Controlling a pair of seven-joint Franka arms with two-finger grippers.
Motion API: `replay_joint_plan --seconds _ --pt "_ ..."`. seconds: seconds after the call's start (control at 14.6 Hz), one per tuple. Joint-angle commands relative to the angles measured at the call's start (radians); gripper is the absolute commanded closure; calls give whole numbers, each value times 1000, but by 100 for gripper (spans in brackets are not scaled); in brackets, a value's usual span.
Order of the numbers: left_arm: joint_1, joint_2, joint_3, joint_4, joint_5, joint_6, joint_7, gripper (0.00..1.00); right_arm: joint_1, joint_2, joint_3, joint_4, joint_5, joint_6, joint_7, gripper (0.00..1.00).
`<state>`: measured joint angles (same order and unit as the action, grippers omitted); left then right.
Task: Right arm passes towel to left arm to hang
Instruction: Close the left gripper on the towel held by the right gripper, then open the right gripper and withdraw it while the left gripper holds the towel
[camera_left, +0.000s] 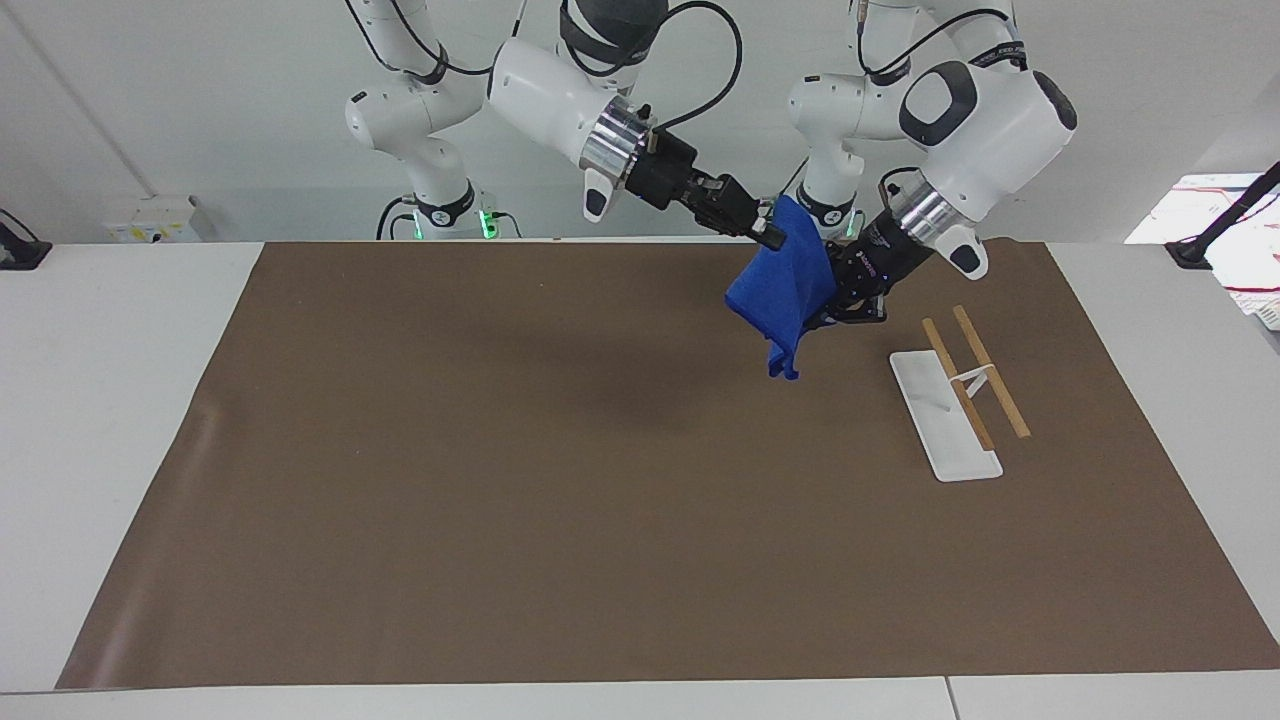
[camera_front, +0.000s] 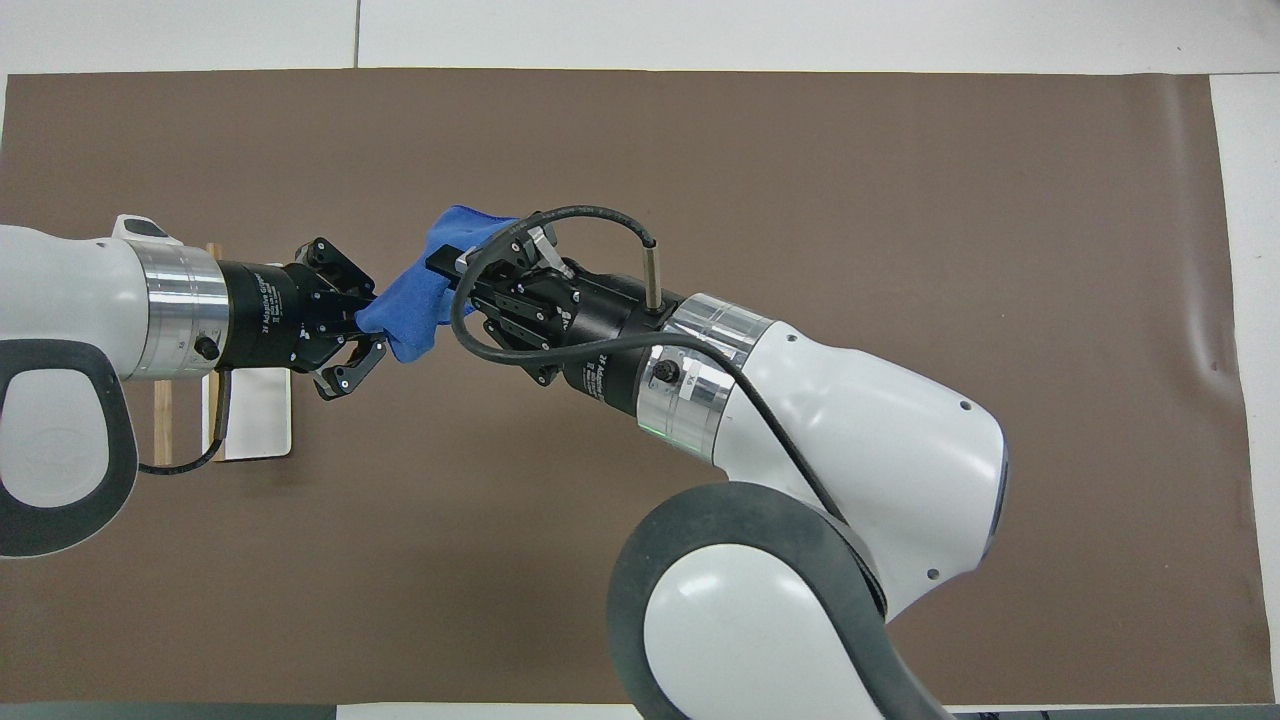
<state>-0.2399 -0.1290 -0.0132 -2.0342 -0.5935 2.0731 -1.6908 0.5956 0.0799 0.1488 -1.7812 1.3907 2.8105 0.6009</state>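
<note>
The blue towel (camera_left: 783, 290) hangs in the air over the mat, near the robots' edge of it. My right gripper (camera_left: 766, 236) is shut on the towel's top corner, and the cloth drapes down from it. My left gripper (camera_left: 826, 308) has come in from the side and is closed on the towel's edge partway down. In the overhead view the towel (camera_front: 415, 295) is stretched between the left gripper (camera_front: 374, 325) and the right gripper (camera_front: 447, 264). Both grippers hold the towel, which is off the table.
A white flat rack base (camera_left: 943, 420) with two wooden bars (camera_left: 990, 372) lies on the brown mat (camera_left: 500, 480) toward the left arm's end, just below the left arm's wrist. In the overhead view the rack (camera_front: 250, 425) is partly covered by the left arm.
</note>
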Motion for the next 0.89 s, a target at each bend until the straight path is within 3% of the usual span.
replay_joint_plan --seconds 0.0,0.21,0.27,0.34,0.62,0.82 --pt "10 -15 7 -8 -15 10 -1 100 -5 11 5 13 5 17 7 100" --pt "19 -12 9 3 -9 10 2 100 -8 11 5 9 4 17 0 100" --pt "19 -12 9 5 -9 10 3 100 -10 9 5 9 1 17 -1 38" --pt "21 -11 10 5 -6 10 3 100 -11 -3 0 -3 -7 24 -7 0" --pt "21 -12 10 17 7 4 48 100 -104 -54 -2 -83 -137 18 -162 0" --pt "18 -15 9 34 115 1 59 100 -187 -57 -3 -109 -274 -31 -257 0"
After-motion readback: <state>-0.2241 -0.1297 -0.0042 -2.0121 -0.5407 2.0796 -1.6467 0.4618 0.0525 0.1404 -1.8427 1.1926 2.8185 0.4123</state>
